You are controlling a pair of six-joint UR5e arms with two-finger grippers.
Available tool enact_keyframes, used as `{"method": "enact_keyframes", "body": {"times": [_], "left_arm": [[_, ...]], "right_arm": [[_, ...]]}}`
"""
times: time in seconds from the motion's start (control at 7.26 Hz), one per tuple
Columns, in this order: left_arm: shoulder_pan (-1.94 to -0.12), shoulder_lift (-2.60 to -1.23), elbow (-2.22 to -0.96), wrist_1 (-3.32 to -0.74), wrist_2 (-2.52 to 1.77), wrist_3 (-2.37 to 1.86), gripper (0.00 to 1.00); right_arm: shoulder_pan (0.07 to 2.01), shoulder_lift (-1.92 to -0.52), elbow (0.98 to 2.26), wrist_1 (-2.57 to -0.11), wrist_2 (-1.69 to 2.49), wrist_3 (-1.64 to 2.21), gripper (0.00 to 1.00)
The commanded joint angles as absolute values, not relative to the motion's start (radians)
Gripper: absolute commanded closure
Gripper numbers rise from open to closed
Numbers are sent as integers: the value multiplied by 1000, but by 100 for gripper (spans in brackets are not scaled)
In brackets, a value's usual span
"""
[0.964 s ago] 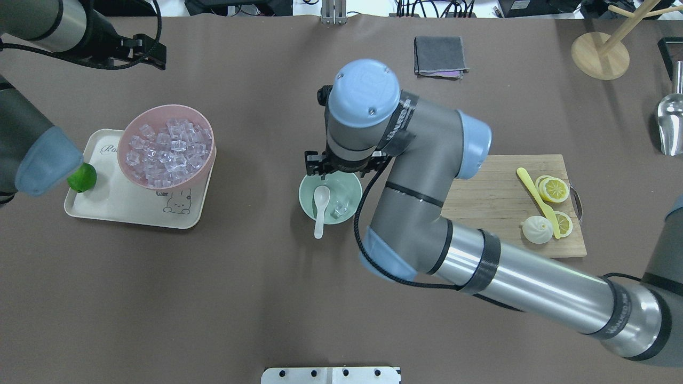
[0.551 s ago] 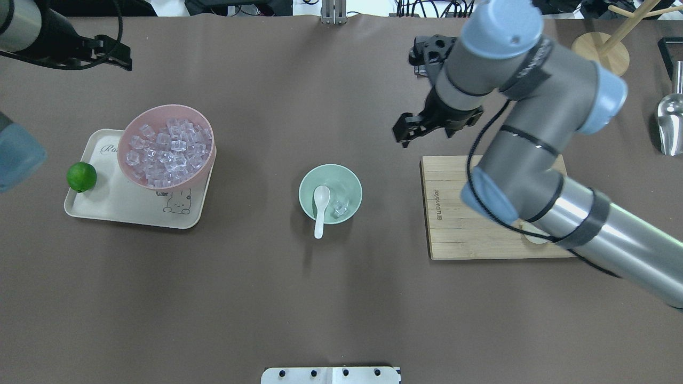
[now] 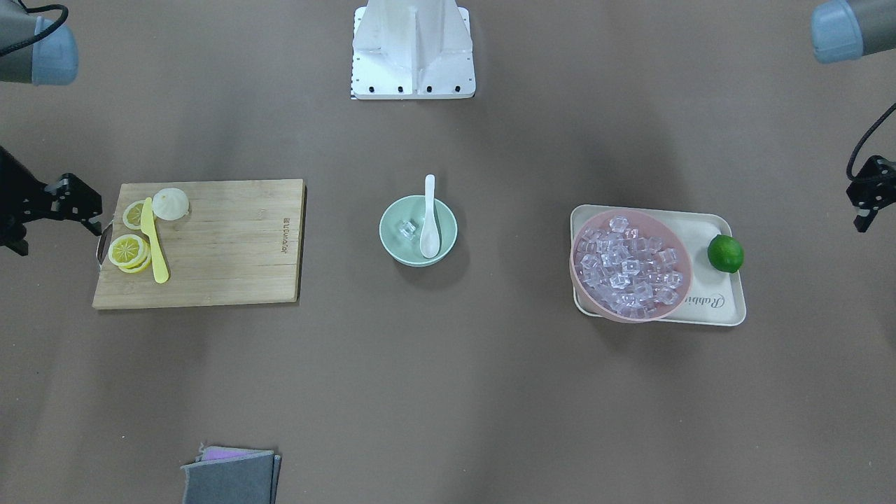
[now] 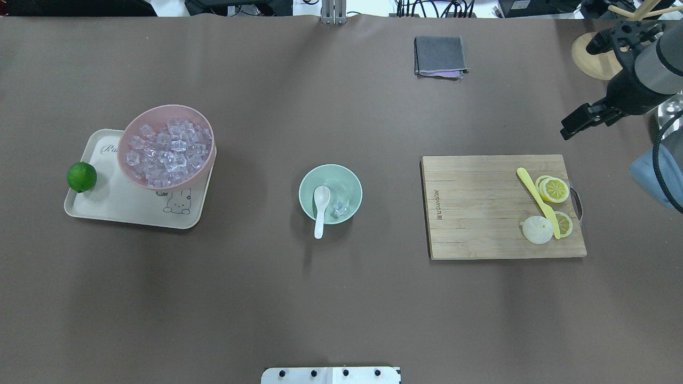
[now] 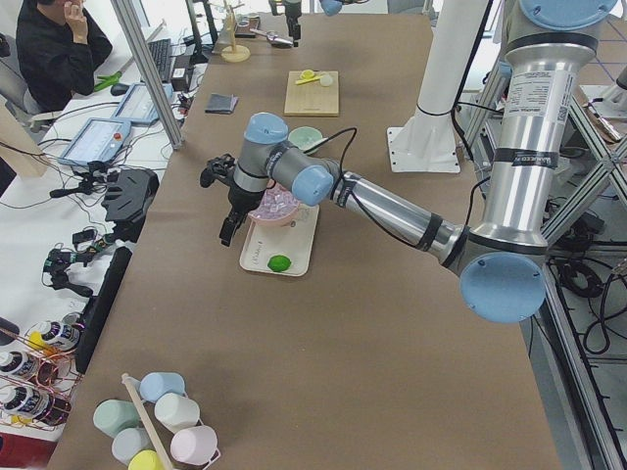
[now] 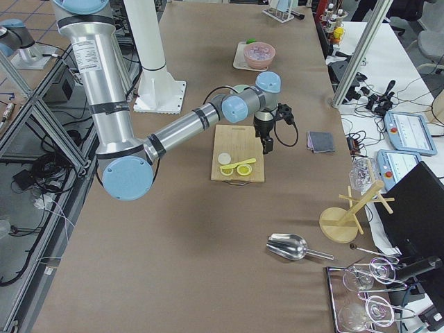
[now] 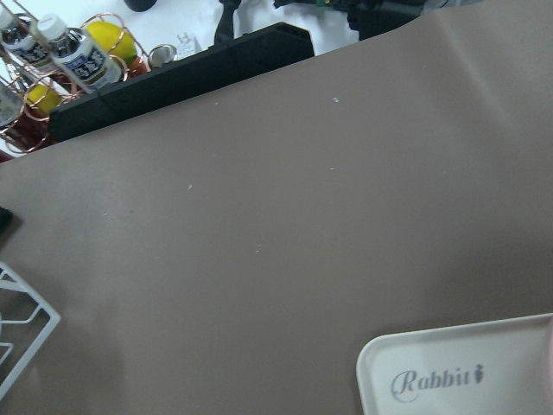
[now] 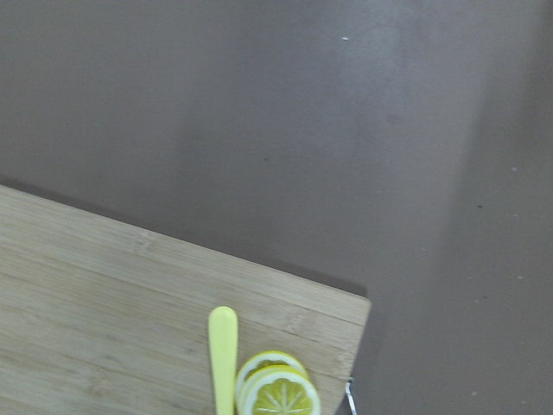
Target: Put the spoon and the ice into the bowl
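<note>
Nearest my base sits the bowl [image 4: 344, 177], alone in the middle of the table. The spoon [image 4: 320, 205] lies in it, scoop down inside and handle propped over the near rim, poking out toward me. The ice [image 4: 340, 208] rests on the bowl's floor just beside the scoop. None of these 3 has shifted over the last second.

What has changed is me. 1 second ago my right arm hung over the bowl with its jaws at the far rim. Now the right gripper [image 4: 573, 127] is well away at the table's right edge, beyond the far corner of the cutting board [image 4: 475, 213]. My left gripper [image 3: 866, 210] has pulled out too. It has left the overhead view and hangs off the outer end of the tray [image 4: 122, 208], past the lime [image 4: 81, 176] and the pink bowl [image 4: 212, 160] of spare cubes.

Both pairs of jaws stand wide apart. I see nothing carried in them.

I judge the task done: both items are in the bowl, and both arms have withdrawn. The only risk I see is the handle overhanging the rim, which could tip out if nudged.
</note>
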State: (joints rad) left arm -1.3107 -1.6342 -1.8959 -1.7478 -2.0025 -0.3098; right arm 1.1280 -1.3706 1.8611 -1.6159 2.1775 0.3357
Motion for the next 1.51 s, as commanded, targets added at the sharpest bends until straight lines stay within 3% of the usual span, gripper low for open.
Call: {"method": "enact_keyframes", "body": {"times": [0.0, 0.28, 0.69, 1.38], "left_arm": [[-1409, -1507, -1869, -1790, -2008, -217, 2], [-1533, -1503, -1810, -1766, -2240, -201, 2], [-1554, -1491, -1760, -1755, -2372, -212, 2], [-1549, -1515, -1733, -1753, -2368, -212, 2]], "right_arm": [[1277, -1402, 1771, -1615, 2196, 181, 0], [1443, -1515, 1704, -1614, 2404, -50, 0], [1612, -1699, 1712, -1623, 2399, -138, 0], [1611, -1712, 1727, -1646, 2399, -120, 0]]}}
